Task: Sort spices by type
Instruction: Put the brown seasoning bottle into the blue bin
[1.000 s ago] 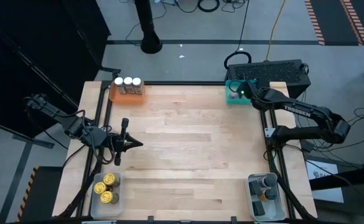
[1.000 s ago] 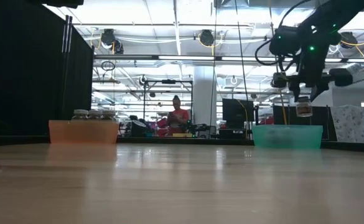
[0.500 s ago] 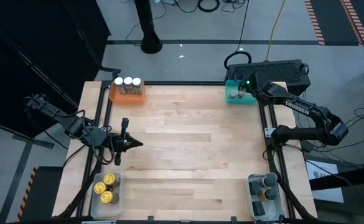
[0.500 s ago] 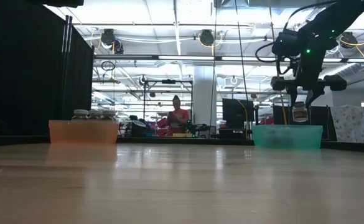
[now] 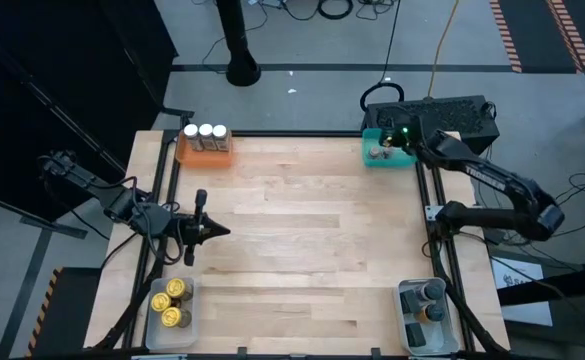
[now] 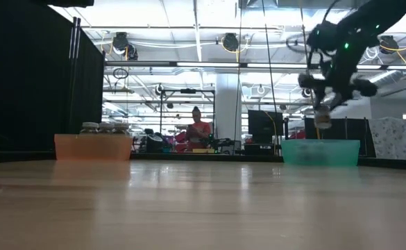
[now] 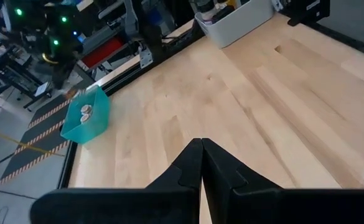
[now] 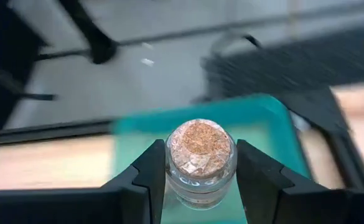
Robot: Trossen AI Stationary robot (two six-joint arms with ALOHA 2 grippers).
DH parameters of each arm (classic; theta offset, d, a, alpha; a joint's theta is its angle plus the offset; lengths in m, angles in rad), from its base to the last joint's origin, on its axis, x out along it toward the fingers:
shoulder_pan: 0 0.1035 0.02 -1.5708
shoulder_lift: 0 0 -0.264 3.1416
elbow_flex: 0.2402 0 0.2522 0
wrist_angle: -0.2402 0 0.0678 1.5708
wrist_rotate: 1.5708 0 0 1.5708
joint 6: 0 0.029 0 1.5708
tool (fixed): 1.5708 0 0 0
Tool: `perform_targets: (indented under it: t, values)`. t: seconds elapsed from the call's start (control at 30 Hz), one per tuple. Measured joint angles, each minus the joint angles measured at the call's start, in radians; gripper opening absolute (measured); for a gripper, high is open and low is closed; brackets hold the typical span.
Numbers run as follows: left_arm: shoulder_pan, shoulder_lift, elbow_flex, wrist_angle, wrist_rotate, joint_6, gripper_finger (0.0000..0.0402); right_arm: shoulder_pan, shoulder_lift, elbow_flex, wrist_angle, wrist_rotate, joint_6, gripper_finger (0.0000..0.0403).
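Note:
My right gripper [image 6: 322, 110] hangs over the teal tray [image 5: 400, 157] at the table's far right corner, shut on a small glass spice jar [image 8: 200, 158] with brownish contents. In the left wrist view, two more jars [image 7: 85, 112] lie inside the teal tray [image 7: 98, 121]. At the table's left side my left gripper [image 5: 224, 231] waits, shut on nothing and pointing across the table, its fingertips [image 7: 201, 142] pressed together. My right gripper pinches the jar's round side wall [image 8: 170, 163] between its two fingers, one finger on each side. The fingers slant down from the table's right side. The jar [image 6: 321, 118] hangs below them, lifted clear above the teal tray's rim [image 6: 320, 142].
An orange tray [image 5: 204, 150] with three white-topped jars stands at the far left. A clear tray [image 5: 159, 318] with gold jars is at the near left, and another [image 5: 409, 330] with dark jars at the near right. Between them lies bare wooden tabletop [image 5: 302, 230].
My right gripper has turned and tipped up over the teal tray while keeping its hold on the jar. The jar has gone a little toward the table's left and stays clear above the tray.

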Motion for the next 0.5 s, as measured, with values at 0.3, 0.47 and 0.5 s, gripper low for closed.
perform_targets:
  t: [0.3, 0.47, 0.5]
  values:
    - [0.094, 0.042, -0.184, 0.519, 0.259, 0.104, 0.0013, 0.383, -0.194, 0.001, 0.271, -0.207, -0.265, 0.0132]
    - [0.202, 0.163, -0.260, 0.830, 0.367, 0.036, 0.0013, 0.779, -0.161, 0.000, 0.394, -0.109, -0.325, 0.0132]
    - [0.221, 0.194, -0.260, 0.865, 0.368, 0.014, 0.0013, 0.854, -0.136, -0.001, 0.451, -0.071, -0.344, 0.0132]
